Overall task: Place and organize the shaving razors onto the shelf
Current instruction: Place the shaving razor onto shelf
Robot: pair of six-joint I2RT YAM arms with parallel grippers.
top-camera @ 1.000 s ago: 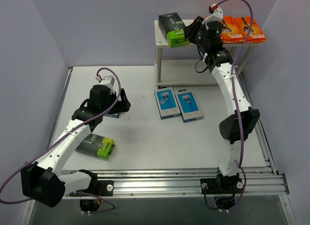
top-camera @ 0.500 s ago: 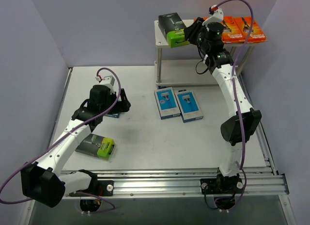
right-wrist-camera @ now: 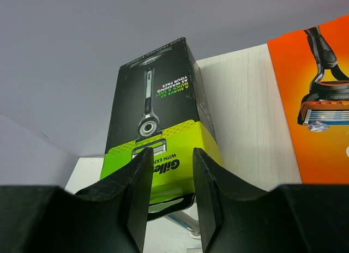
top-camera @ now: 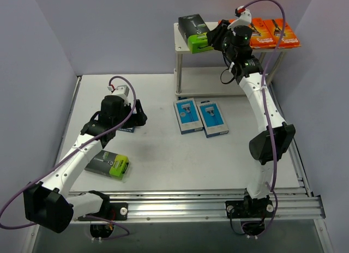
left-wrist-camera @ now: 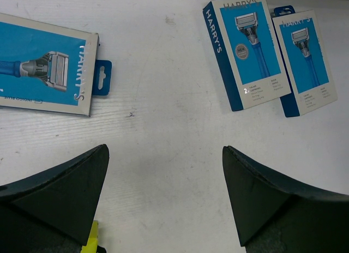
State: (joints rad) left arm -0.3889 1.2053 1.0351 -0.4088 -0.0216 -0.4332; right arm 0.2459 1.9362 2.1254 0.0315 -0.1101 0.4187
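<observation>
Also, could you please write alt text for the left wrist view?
Three light blue razor packs lie on a white table: one at upper left, two side by side at upper right. The left gripper hovers above, jaws wide open, holding nothing.

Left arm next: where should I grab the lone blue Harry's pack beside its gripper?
Take the blue Harry's pack across its two long edges, mid-length, coming straight down. It lies flat on the table, so only the thin sides are grippable. The left gripper is open, but likely needs a quarter wrist turn.
</observation>
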